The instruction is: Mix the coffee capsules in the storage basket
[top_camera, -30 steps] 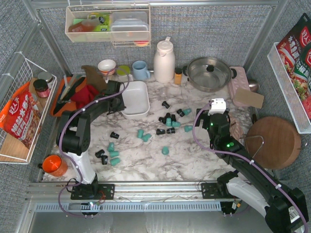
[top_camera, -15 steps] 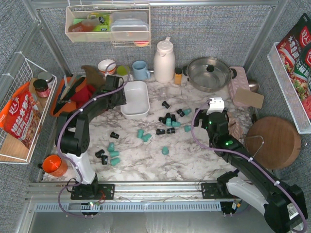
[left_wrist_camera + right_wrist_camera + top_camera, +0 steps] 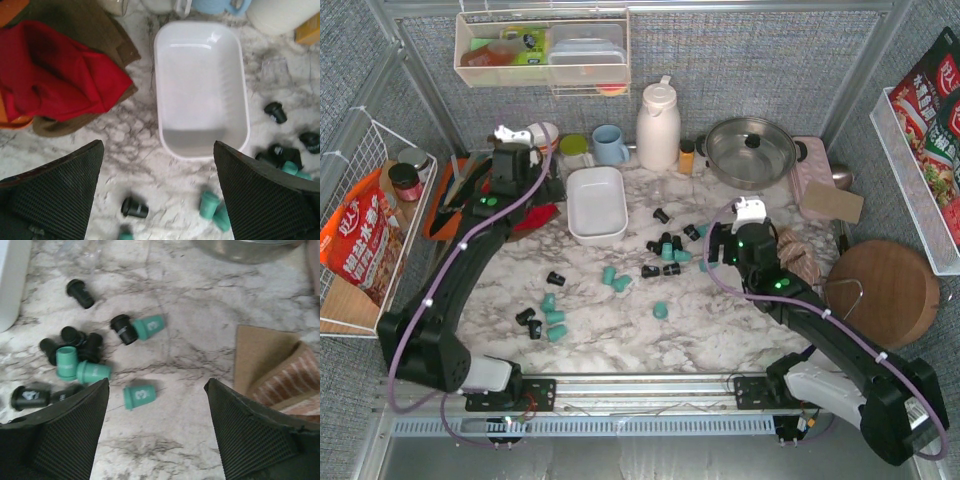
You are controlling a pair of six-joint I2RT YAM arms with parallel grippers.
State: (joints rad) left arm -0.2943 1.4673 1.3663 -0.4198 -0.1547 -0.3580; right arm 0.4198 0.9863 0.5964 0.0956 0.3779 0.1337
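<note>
The storage basket, a white tub, stands empty on the marble; the left wrist view shows its bare inside. Teal and black coffee capsules lie scattered on the table: a cluster right of centre, a few at the near left, and others between. My left gripper hangs open, high and left of the basket, over the basket's near rim in its wrist view. My right gripper is open just right of the cluster, and a teal capsule marked 3 lies below its jaws.
A red cloth lies left of the basket. Behind it stand a blue mug, a white thermos, a small jar and a lidded steel pot. A folded towel and a round wooden board sit at the right.
My left gripper opened at the basket's left side, then rose and drew back to the left. My right gripper shifted a little left toward the capsule cluster. The basket stayed in place.
</note>
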